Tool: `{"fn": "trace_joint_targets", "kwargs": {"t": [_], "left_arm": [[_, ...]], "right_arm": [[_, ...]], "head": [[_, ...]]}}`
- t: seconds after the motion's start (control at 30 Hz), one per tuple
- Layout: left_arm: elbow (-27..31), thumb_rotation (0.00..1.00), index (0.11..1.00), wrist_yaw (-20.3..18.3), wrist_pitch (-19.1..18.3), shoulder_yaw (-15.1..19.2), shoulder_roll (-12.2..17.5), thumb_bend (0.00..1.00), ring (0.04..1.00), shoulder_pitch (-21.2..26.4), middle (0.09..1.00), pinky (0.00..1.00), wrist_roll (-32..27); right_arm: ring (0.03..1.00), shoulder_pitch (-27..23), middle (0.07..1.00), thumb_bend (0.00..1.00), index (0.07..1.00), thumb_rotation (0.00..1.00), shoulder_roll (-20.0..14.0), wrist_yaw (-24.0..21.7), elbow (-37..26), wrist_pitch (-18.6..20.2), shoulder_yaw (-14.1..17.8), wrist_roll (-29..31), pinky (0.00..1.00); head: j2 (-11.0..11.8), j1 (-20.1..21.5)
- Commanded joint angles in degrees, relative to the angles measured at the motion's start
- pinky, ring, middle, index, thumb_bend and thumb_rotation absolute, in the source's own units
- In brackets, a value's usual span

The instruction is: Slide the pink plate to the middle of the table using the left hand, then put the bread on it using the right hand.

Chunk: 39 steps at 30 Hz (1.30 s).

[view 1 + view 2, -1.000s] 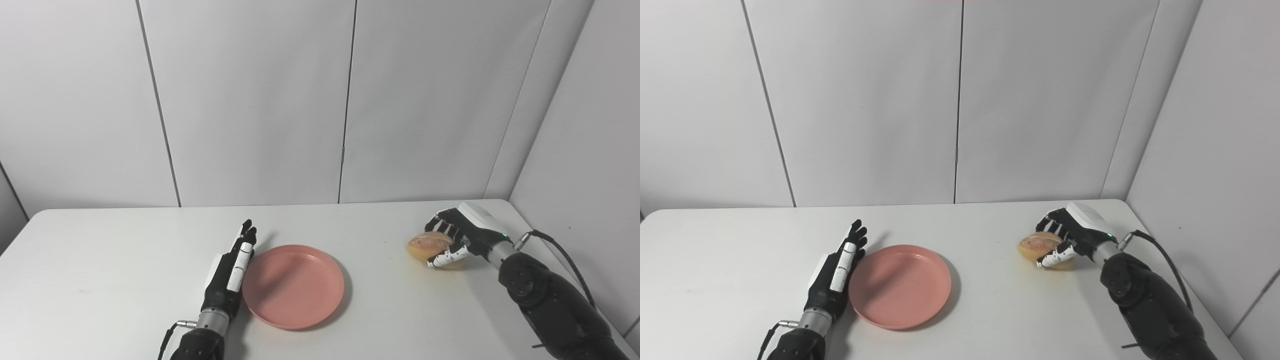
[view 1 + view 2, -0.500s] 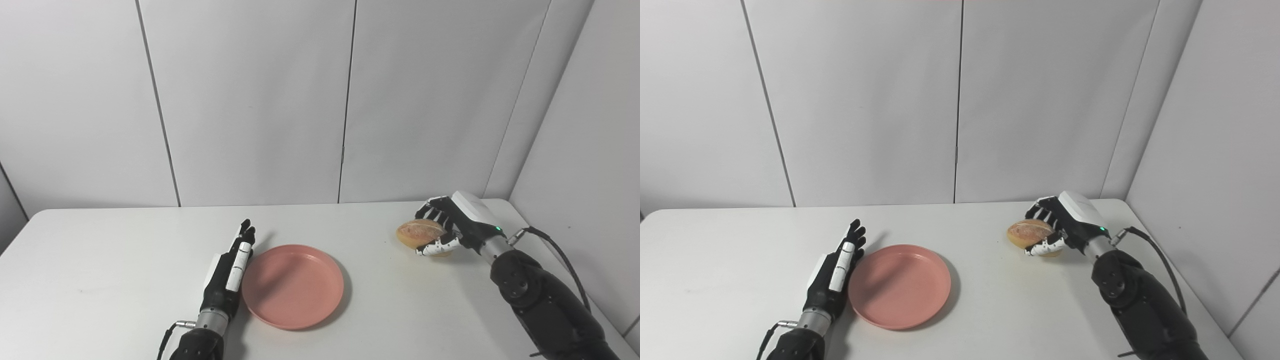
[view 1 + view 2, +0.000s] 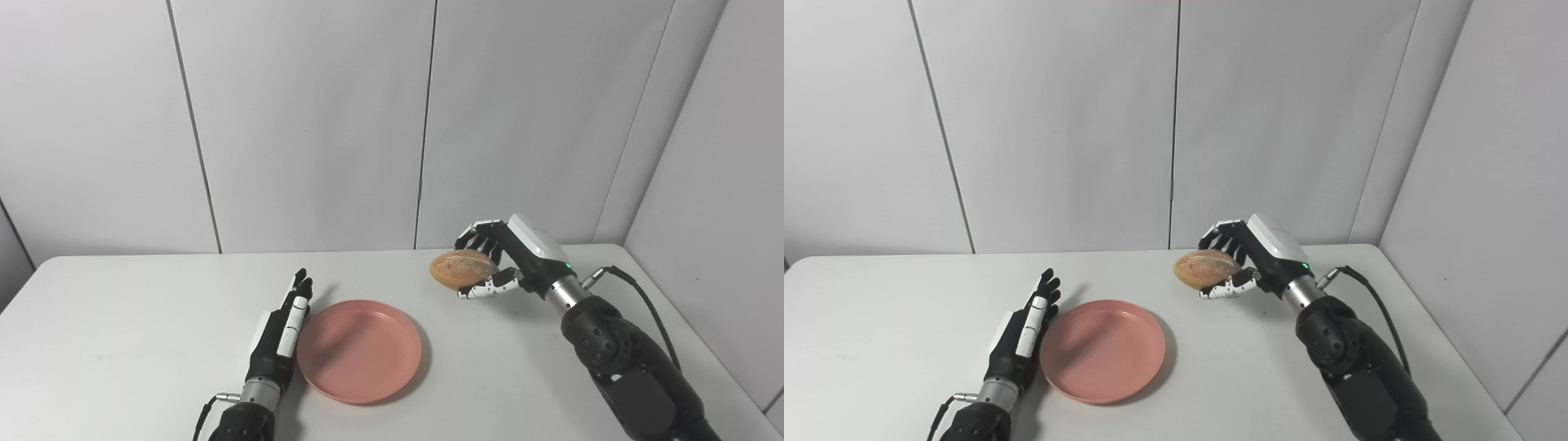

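- Left eye view: right hand (image 3: 499, 269) clamped on the bread (image 3: 463, 269), fingers wrapped over the top and back, thumb on the near side. Held clear above the table (image 3: 122, 318), over its far half, a little right of centre.
- Pink plate (image 3: 359, 350) flat on the table near the front edge, about mid-width, empty. Bread up and to the right of it, well apart.
- Left hand (image 3: 278, 337) flat, fingers straight and held together, gripping nothing, lying along the plate's left rim; touching or just beside it, cannot tell which.
- Right eye view: same layout. Right hand (image 3: 1249, 260) wrapped around the bread (image 3: 1206, 269); shadow on the table beneath suggests real clearance.
- Pink plate (image 3: 1102, 350) with left hand (image 3: 1020, 337) along its left rim, fingertips pointing toward the far edge.
- Judged step: carrying the bread toward the plate; slide looks done.
- To do it well: bring the loaf toward the front edge and leftward until over the plate's centre, keeping height until past the near rim.
- Lower until the underside meets the plate floor, then spread the fingers; thumb sits against the loaf's near side, so ease it away to avoid tipping.
- Risk, judged: early release rolls the rounded loaf off the shallow rim. Leaving the left hand at the rim would likely steady the plate.
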State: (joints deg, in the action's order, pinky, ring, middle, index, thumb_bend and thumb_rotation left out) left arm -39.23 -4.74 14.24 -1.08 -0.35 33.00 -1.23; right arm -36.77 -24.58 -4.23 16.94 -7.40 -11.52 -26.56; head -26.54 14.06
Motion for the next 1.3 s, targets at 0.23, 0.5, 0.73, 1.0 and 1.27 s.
{"fn": "trace_joint_targets", "kwargs": {"t": [0.23, 0.5, 0.73, 1.0, 1.27], "left_arm": [[0.53, 1.00, 1.000, -0.61, 0.10, 0.68, -0.29, 0.66, 1.000, -1.32, 1.000, 1.00, -1.16], [1.15, 1.00, 1.000, -0.61, -0.35, 0.85, -0.32, 0.67, 1.000, -1.59, 1.000, 1.00, -0.81], [2.00, 1.00, 1.000, -0.56, -1.11, 0.98, -0.63, 0.68, 1.000, -1.84, 1.000, 1.00, -0.95], [3.13, 1.00, 1.000, 0.09, -1.99, 2.43, -1.40, 0.69, 1.000, -2.19, 1.000, 0.99, -1.90], [3.76, 1.00, 1.000, 0.01, -2.52, 2.51, -1.41, 0.68, 0.997, -2.29, 1.000, 0.99, -2.43]], "right_arm": [[0.413, -3.41, 0.489, 0.51, 0.528, 0.00, 4.24, 0.08, -1.58, -1.77, -1.80, -1.50, 0.36], [0.449, -4.61, 0.476, 0.52, 0.499, 0.00, 8.53, -0.30, -0.11, -1.99, -4.81, -4.35, 0.37], [0.416, -7.03, 0.455, 0.52, 0.513, 0.00, 12.75, 1.52, 7.90, -5.30, -6.16, -4.27, 0.36], [0.415, -9.08, 0.455, 0.52, 0.515, 0.00, 14.84, 3.08, 12.90, -5.47, -9.45, -8.36, 0.35], [0.388, -10.63, 0.445, 0.52, 0.524, 0.00, 15.03, 4.59, 17.40, -5.63, -12.01, -11.34, 0.31]], "head": [[-0.57, -0.83], [-0.94, -0.87], [-1.17, -1.35], [-1.50, -1.30], [-1.56, -1.28]]}}
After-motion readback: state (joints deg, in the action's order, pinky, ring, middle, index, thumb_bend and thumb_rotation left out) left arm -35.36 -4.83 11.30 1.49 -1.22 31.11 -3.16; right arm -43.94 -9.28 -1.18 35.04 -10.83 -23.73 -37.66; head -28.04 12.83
